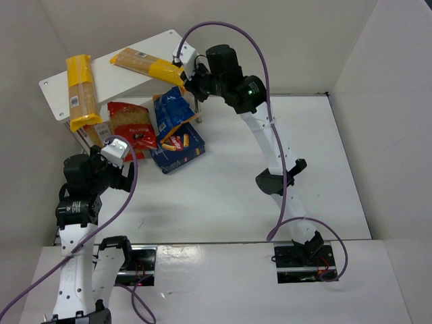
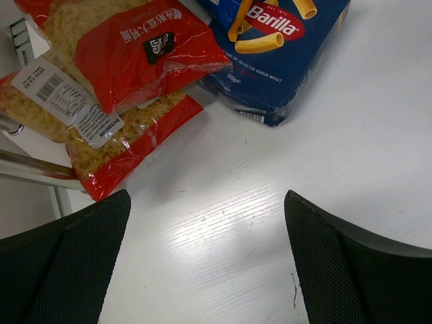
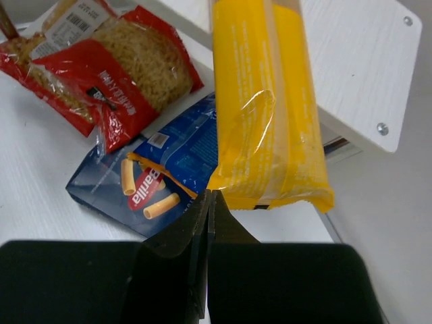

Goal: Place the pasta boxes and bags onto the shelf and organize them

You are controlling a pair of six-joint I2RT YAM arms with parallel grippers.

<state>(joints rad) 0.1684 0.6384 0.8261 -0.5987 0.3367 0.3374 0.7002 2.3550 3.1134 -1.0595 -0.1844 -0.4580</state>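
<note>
**A:** What is the left gripper [image 2: 206, 216] doing, down nearest the bases?

**B:** It is hanging well above the bare table [image 2: 378, 135]. Its fingers are standing wide apart and gripping nothing.

**A:** And just past it?

**B:** The red pasta bag [image 2: 135, 47] is lying on the table at the foot of the shelf [image 3: 358, 74]. The dark-blue box [image 2: 290, 61] is lying flat beside it, touching it. The blue bag [image 1: 172, 108] is lying partly on top of the box.

**A:** Is anything sitting on the shelf?

**B:** Two bags are. The left-end spaghetti bag [image 1: 81, 91] is lying across the top, with its yellow end overhanging the near edge. The angled spaghetti bag [image 1: 148, 65] is lying slantwise farther along, and its yellow end is jutting past the near edge.

**A:** And the right gripper [image 3: 210, 199]?

**B:** It is reaching to that jutting end. Its fingers are pressing together, with the tips at the bag's corner. Whether they are pinching any film, I cannot tell.
</note>
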